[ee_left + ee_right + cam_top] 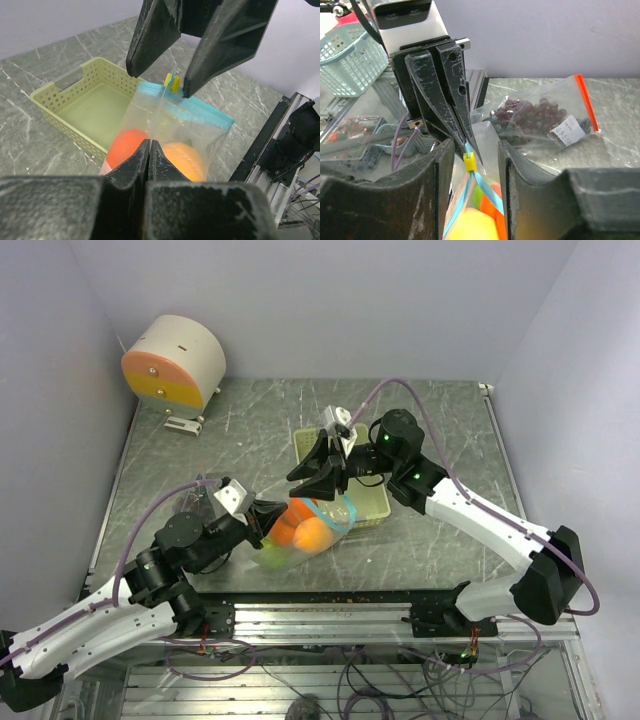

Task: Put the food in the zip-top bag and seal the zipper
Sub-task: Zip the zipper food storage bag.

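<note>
Your left gripper [149, 152] has its jaws clamped together on the plastic of the clear, crinkly zip-top bag [150, 117]. It holds the bag mouth-up over the grey marbled counter [35, 145], just beside the pale yellow-green perforated basket [60, 97]. A round orange toy fruit [182, 160] and a red-orange one [125, 147] sit inside the bag, below its teal zipper strip [200, 111]. Your right gripper [159, 80] hangs over the bag's mouth with its jaws apart, one on each side of the small yellow slider tab [173, 81].
</note>
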You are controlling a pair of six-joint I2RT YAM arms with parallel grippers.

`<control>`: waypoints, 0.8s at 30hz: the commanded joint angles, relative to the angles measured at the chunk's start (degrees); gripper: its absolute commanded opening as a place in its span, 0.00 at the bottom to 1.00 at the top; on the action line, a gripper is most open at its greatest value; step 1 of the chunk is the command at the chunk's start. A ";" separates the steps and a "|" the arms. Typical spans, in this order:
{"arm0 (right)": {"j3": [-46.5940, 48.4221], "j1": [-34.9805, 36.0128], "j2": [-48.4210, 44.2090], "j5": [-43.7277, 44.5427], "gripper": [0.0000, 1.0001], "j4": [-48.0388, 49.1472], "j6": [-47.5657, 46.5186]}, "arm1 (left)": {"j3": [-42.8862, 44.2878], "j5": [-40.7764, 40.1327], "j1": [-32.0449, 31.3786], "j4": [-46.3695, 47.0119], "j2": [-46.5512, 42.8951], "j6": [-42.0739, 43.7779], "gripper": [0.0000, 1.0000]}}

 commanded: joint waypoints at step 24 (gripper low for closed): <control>0.38 -3.00 -0.33 3.31 0.00 -10.76 -3.74 | 1.39 -0.68 -0.18 1.82 -1.70 -0.81 0.07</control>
